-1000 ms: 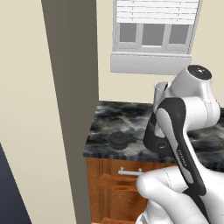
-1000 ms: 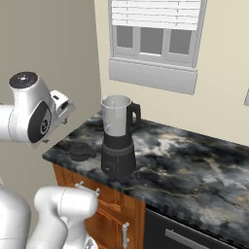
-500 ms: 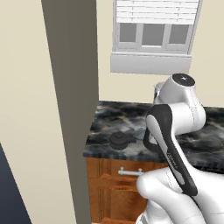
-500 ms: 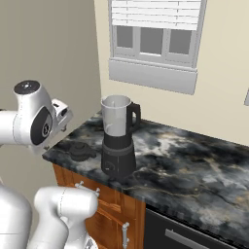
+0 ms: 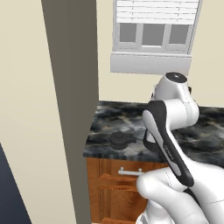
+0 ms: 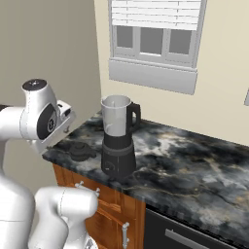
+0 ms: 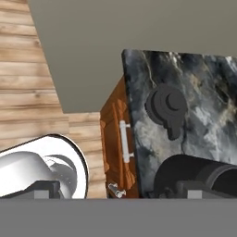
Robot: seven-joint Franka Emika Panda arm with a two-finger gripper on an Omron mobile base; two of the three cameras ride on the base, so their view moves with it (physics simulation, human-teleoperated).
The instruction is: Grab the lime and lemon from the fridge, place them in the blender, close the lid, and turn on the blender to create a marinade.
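Blender [image 6: 118,141] stands near the front left corner of the dark marbled bench [image 6: 194,165], jar clear and open on top, black handle facing right; in the hand view just its dark base [image 7: 199,176] shows at the lower right

Lid [image 6: 80,150] lies flat on the bench just left of the blender, close to the left edge and apart from the base; also seen in the left base view [image 5: 121,140] and from above in the hand view [image 7: 167,107], knob up

Grey side of a wall [image 5: 74,100] runs tall on the left, right against the bench's left edge

Fingers sit spread fully apart with nothing between them, though the tips themselves are barely visible; the hand [image 6: 61,124] hangs above the lid at the left bench edge

Versus half a second ago and a second ago: the arm's upper joint has dropped lower and the wrist has come down closer to the bench corner. Blender and lid unmoved, camera unchanged

Wooden drawers [image 5: 127,183] with a pale handle sit under the bench front edge
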